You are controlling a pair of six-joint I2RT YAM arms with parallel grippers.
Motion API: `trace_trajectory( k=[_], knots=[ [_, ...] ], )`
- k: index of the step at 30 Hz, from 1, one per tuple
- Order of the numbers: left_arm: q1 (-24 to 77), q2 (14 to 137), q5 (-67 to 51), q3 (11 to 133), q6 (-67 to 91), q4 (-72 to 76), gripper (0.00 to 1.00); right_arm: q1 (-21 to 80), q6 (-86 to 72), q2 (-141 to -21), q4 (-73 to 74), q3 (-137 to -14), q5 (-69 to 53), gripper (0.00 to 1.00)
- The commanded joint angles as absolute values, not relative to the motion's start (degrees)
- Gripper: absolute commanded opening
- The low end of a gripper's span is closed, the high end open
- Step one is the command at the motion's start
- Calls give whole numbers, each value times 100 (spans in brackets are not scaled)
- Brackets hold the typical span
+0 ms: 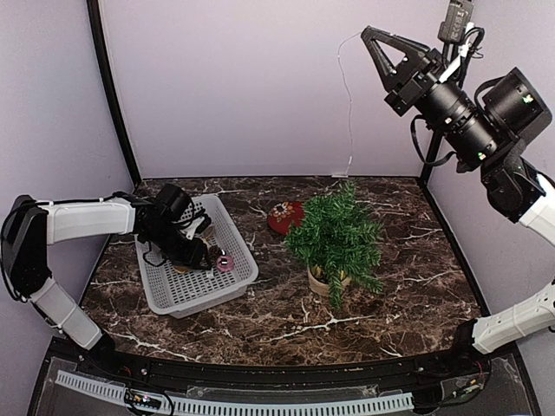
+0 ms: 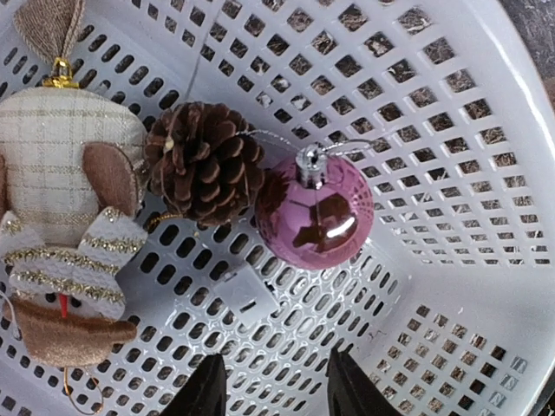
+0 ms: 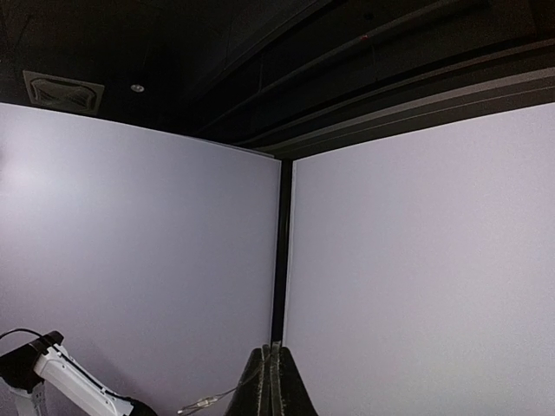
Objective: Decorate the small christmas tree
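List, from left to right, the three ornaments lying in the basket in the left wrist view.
Beige fabric ornament → brown pine cone → pink bauble.

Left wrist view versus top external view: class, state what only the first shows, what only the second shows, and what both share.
Only left wrist: a brown pine cone and a beige fabric ornament, seen plainly. Only top external: the small christmas tree, a red object beside it, and the right arm raised high. Both: the white basket and the pink bauble in it.
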State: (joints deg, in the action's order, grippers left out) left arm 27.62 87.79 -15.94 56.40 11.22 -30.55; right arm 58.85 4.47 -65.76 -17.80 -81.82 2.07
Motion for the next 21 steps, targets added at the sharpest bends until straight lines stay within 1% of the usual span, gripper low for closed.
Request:
trace_trajectory(
  k=[1,5,21],
  knots=[
    [2922,8969,-1226,5565,1277,-3204,45,5862,484,-6605,-1920,-8345,84,0],
    [2990,9098,-1134,5548,1427,-3042,48,5857,483,-6635,-1911,-8357,88,0],
    [3175,9913,-609,5910,1692,-2927,48,5857,583,-6679,-1867,-8271,124,0]
  ],
)
